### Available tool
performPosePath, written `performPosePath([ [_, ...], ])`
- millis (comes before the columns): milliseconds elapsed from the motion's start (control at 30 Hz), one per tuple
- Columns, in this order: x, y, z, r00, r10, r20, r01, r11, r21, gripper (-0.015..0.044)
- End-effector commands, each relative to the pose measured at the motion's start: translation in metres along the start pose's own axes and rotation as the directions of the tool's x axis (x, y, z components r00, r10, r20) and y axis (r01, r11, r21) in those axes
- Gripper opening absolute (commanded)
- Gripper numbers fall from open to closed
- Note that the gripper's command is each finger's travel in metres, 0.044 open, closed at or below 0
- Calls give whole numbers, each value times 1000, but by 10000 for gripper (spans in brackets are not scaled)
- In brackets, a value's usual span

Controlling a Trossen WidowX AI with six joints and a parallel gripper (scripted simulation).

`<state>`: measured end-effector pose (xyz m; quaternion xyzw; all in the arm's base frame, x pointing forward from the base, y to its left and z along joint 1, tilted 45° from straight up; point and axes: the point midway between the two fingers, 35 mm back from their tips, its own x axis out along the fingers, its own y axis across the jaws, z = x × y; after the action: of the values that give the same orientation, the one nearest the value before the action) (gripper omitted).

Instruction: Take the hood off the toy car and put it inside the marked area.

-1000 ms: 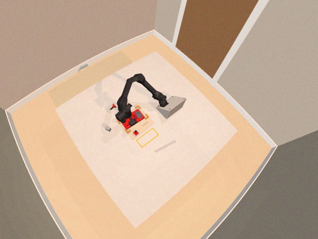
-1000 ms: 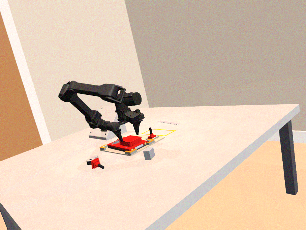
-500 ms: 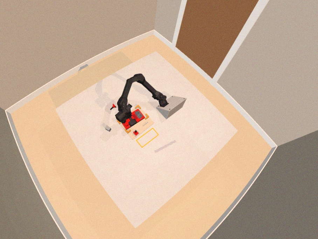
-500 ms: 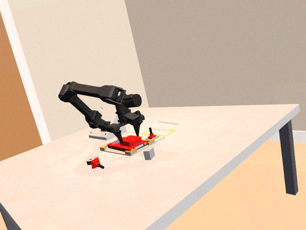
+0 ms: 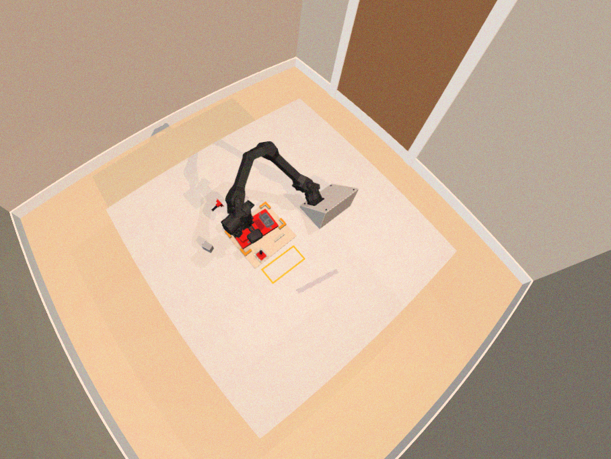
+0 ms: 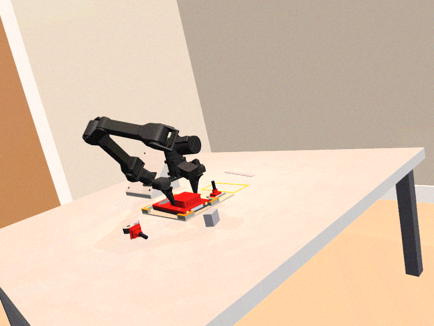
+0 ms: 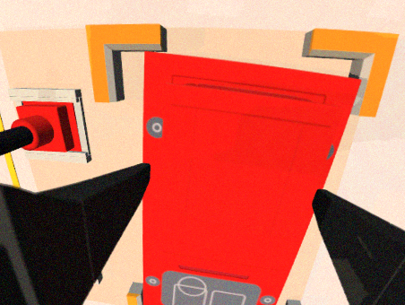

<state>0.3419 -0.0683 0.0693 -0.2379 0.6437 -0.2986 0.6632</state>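
The red toy car sits on a pale board between orange corner brackets. Its hood is a raised red block on the car; in the top view the arm partly covers it. My gripper is open and low over the car, one finger on each side of the hood, with nothing gripped. Whether a fingertip touches the hood or car I cannot tell. The marked area is a yellow outline beside the board and holds nothing.
A red piece with an upright black peg stands on the board near the marked area. A similar red piece lies tipped on the table. A grey block lies near the board.
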Motion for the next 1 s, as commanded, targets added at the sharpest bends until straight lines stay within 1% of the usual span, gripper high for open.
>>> performPosePath([
  [0, 0, 0, 0, 1000, 0, 0, 0, 1000, 0, 387],
  [33, 0, 0, 0, 1000, 0, 0, 0, 1000, 0, 361],
  [367, 0, 0, 0, 1000, 0, 0, 0, 1000, 0, 295],
  [733, -6, 0, 0, 1000, 1, 0, -1, 1000, 0, 6],
  [967, -10, 0, 0, 1000, 1, 0, -1, 1000, 0, 0],
])
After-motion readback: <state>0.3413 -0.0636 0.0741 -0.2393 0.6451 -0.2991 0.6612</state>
